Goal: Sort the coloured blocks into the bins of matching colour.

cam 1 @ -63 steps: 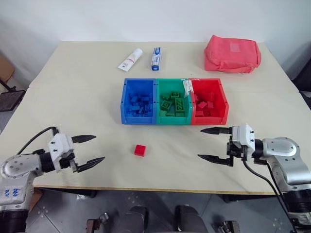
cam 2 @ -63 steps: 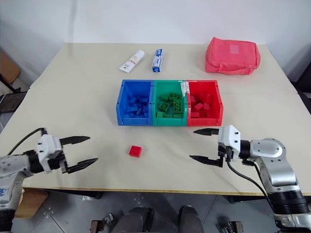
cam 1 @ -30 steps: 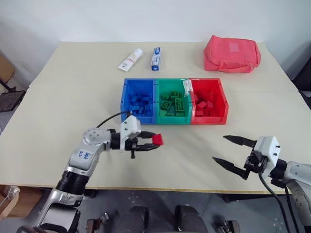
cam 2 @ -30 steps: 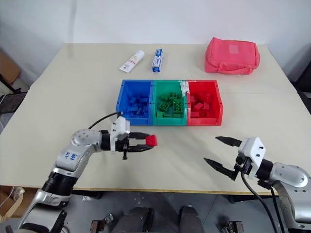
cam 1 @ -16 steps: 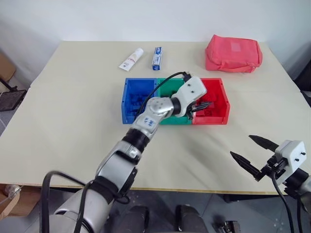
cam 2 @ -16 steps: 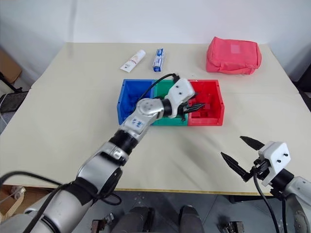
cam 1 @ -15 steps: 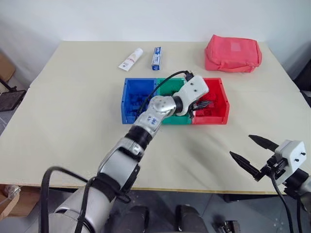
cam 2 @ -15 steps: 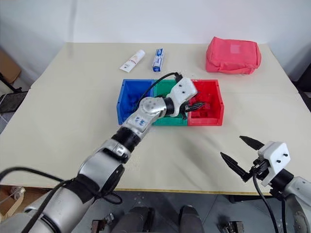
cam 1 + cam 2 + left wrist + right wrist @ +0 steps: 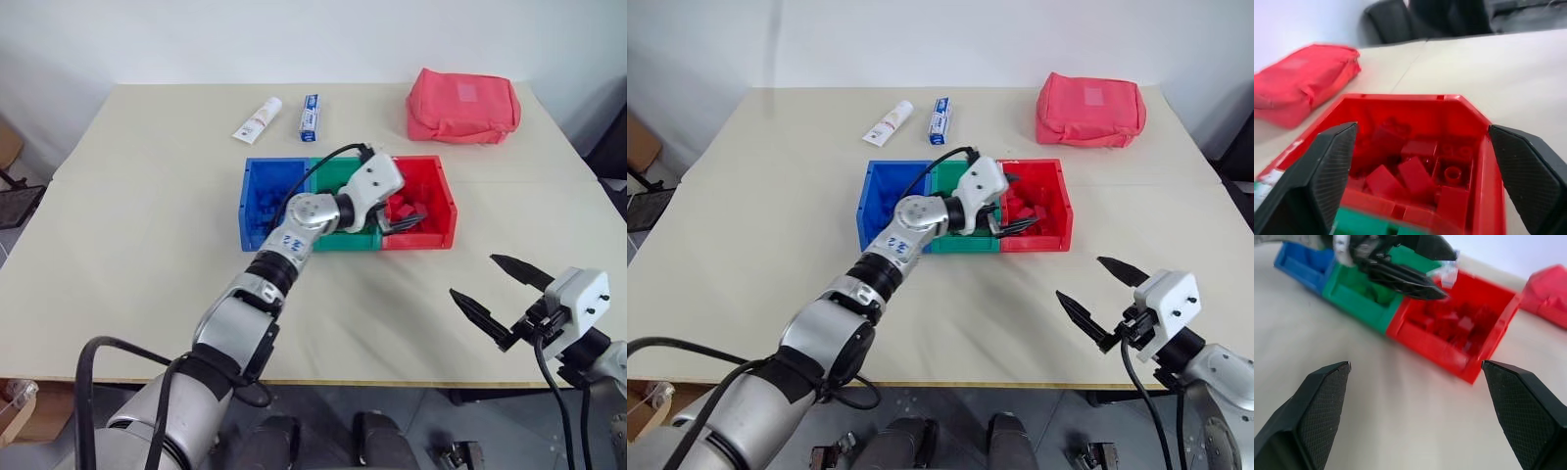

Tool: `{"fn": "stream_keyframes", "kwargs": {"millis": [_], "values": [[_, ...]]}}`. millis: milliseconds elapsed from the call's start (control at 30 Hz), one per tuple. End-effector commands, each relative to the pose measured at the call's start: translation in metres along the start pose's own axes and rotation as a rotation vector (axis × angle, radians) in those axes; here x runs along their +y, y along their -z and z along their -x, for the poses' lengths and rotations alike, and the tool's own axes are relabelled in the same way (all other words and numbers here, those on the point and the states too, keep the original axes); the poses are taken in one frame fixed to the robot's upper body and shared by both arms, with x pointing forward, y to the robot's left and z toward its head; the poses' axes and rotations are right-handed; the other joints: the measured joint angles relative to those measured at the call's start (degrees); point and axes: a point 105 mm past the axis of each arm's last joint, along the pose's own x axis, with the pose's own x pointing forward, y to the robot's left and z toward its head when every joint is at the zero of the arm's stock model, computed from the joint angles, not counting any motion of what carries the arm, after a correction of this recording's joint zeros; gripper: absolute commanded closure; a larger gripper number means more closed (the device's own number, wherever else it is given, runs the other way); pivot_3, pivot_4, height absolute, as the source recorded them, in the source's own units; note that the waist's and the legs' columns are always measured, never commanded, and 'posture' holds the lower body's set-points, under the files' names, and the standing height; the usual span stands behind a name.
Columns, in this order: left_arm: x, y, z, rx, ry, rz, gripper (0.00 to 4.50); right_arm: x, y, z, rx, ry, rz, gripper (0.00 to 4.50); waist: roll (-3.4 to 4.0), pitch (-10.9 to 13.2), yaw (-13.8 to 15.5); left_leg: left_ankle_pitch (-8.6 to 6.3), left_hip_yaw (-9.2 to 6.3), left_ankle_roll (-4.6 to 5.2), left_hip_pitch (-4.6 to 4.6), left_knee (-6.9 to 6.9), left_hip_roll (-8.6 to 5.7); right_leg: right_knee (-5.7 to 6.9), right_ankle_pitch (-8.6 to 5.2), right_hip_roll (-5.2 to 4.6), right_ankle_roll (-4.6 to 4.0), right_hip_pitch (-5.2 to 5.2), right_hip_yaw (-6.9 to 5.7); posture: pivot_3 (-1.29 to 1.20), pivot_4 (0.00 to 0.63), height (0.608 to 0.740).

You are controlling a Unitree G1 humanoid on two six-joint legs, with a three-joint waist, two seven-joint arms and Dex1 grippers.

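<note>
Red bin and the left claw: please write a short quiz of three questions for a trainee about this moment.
1. True or false: the left claw is open over the red bin.
2. Which bin stands in the middle of the row? A blue, B green, C red.
3. Fill in: the right claw is open and holds ____.

Key: 1 true. 2 B, the green bin. 3 nothing.

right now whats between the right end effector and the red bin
Bare tabletop separates the right end effector from the red bin, as the right eye view shows.
</note>
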Motion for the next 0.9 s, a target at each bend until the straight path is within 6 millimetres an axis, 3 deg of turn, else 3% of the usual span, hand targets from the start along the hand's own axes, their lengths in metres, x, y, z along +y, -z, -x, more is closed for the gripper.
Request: {"fn": "stream_keyframes", "kwargs": {"millis": [33,233,433,500,567,700,900], "values": [[-0.005,-0.017,0.04,-0.091,0.063,-0.071,0.02,-0.003,-0.004,-0.004,-0.018,-0.043,0.013,0.0,0.06,-0.04,-0.35,0.0,0.01,0.0,0.01,-0.01,0.01,-0.01,0.0,0.01,0.0,-0.01,0.04,0.0,0.15,0.74],[-0.023,-0.001,0.13,0.005,0.06,-0.014,0.02,-0.007,0.006,-0.015,-0.004,-0.151,0.034,0.0,0.09,-0.05,-0.4,-0.01,-0.01,0.01,0.02,0.05,0.03,-0.02,0.01,-0.01,-0.01,0.01,0.1,0.0,0.15,0.74],[-0.04,0.016,0.192,0.137,0.005,0.071,0.02,-0.005,0.012,-0.025,0.001,-0.257,0.043,0.0,0.13,-0.08,0.29,-0.02,-0.05,0.03,0.03,0.07,0.02,-0.08,0.01,-0.04,-0.02,0.08,0.08,0.0,0.15,0.74],[-0.04,0.027,0.23,0.215,-0.091,0.122,0.02,-0.002,0.013,-0.027,0.004,-0.303,0.043,0.0,0.13,-0.08,0.06,-0.04,-0.08,0.05,0.03,0.08,0.0,-0.1,0.01,-0.06,-0.02,0.1,0.07,0.0,0.15,0.74],[-0.039,0.034,0.255,0.27,-0.163,0.141,0.02,-0.002,0.014,-0.026,0.011,-0.33,0.033,0.0,0.17,-0.1,-0.27,-0.07,-0.04,0.04,0.06,0.01,0.06,-0.15,0.0,-0.06,-0.02,0.09,0.11,0.0,0.15,0.74],[-0.029,0.043,0.272,0.276,-0.259,0.132,0.02,-0.002,0.019,-0.024,0.044,-0.368,0.032,0.0,0.2,-0.12,0.45,-0.09,-0.11,0.0,0.07,0.06,0.13,-0.15,-0.02,-0.03,-0.1,0.17,-0.03,0.0,0.15,0.74],[-0.031,0.046,0.267,0.252,-0.269,0.138,0.02,-0.008,0.021,-0.022,0.053,-0.34,0.044,0.0,0.2,-0.12,0.12,-0.14,-0.12,0.05,0.07,0.07,0.08,-0.19,-0.01,-0.08,-0.09,0.2,-0.07,0.0,0.15,0.74]]}}
